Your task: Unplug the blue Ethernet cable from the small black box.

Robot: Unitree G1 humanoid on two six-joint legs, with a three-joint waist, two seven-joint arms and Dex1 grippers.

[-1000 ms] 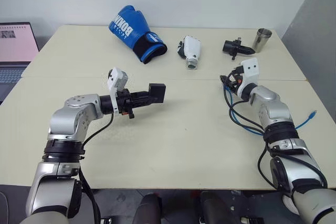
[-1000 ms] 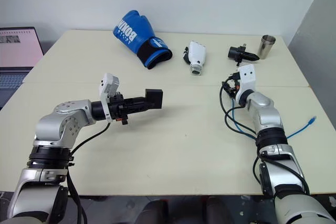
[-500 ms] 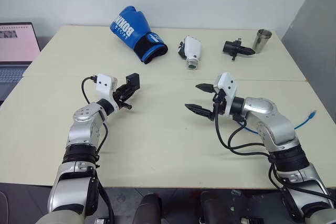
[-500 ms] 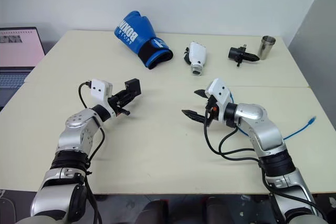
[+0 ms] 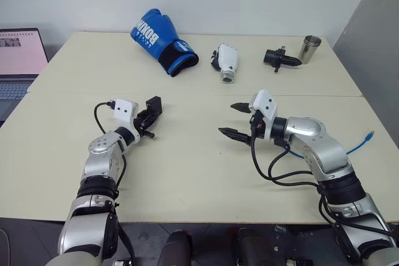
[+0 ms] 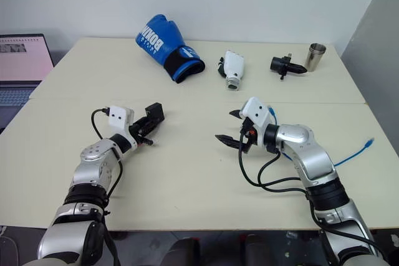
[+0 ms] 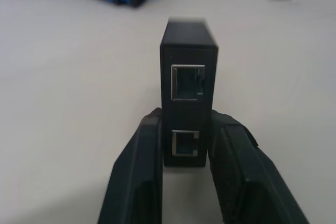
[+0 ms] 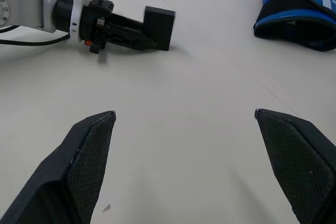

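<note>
The small black box (image 7: 188, 103) is clamped between the two black fingers (image 7: 139, 182) of the left gripper (image 5: 148, 118), which are closed against its side faces; two empty square ports, one above the other, are seen on the face turned toward the wrist camera, with no plug in either. In the head views the box is held low over the table (image 5: 187, 166), on the robot's left half of it, and whether its lower edge touches the surface cannot be told. The right gripper (image 5: 235, 120) is held just above the middle of the table with its fingers spread wide and nothing between them, pointed toward the left gripper and the box. The blue Ethernet cable (image 5: 361, 144) is found on the right side of the table, well apart from the box: a stretch of it is visible behind and beside the right forearm, among that arm's black wiring, and its free end with a small plug lies near the right table edge. Along the far side of the table a blue boxing glove (image 5: 158, 39), a white and black device (image 5: 226, 60), a black cylindrical gadget (image 5: 278, 58) and a metal cup (image 5: 310, 48) are ranged. An open laptop (image 5: 19, 54) is seen beyond the table's left edge.
</note>
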